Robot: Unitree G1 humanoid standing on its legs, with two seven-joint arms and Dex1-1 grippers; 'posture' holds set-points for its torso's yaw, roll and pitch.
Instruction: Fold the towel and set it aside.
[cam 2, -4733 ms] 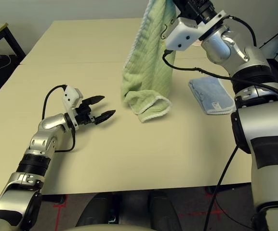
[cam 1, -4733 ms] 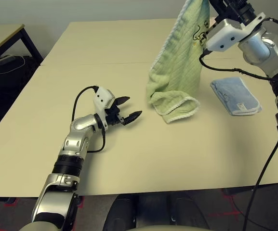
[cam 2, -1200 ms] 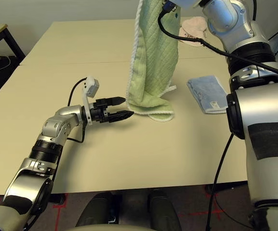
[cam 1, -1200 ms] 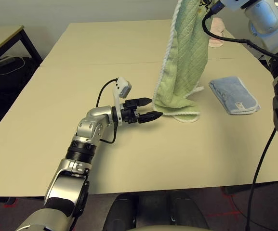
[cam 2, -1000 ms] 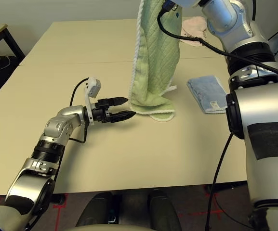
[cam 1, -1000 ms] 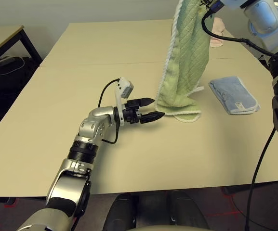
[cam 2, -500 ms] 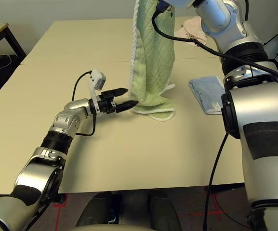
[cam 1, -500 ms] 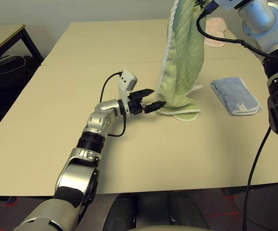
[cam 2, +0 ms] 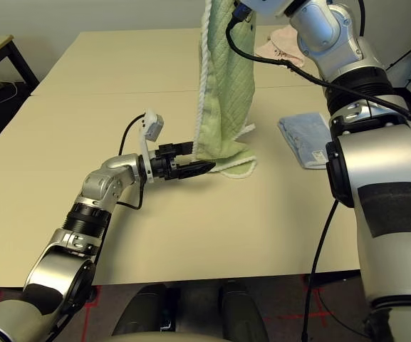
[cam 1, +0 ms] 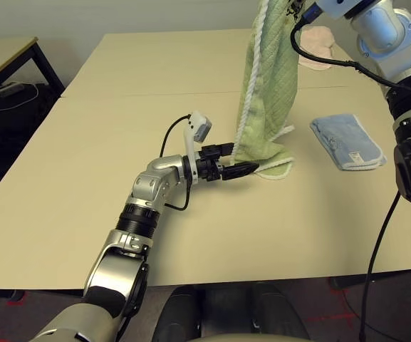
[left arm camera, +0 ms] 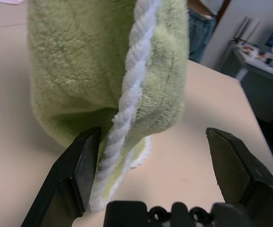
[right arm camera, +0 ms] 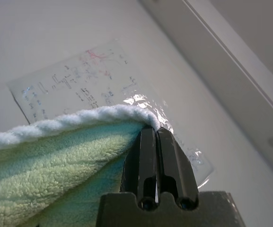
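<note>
The light green towel [cam 1: 271, 85] with white corded edging hangs from above, and its bunched lower end rests on the table [cam 1: 120, 114]. My right gripper [right arm camera: 156, 138] is shut on the towel's [right arm camera: 51, 156] top corner, high over the table. My left gripper [cam 1: 238, 161] is open, low over the table at the towel's bottom end. In the left wrist view the towel's [left arm camera: 89, 71] corded edge [left arm camera: 131, 90] hangs between the open fingers, close to one finger [left arm camera: 79, 170] and apart from the other [left arm camera: 233, 165].
A light blue folded towel [cam 1: 347, 141] lies to the right of the hanging towel. A pink cloth [cam 1: 313, 54] sits at the table's far right. A dark-framed side table [cam 1: 9, 53] stands off to the left.
My left arm has reached right, bringing its open fingers from short of the towel to either side of its lower edge. The right gripper still holds the towel up.
</note>
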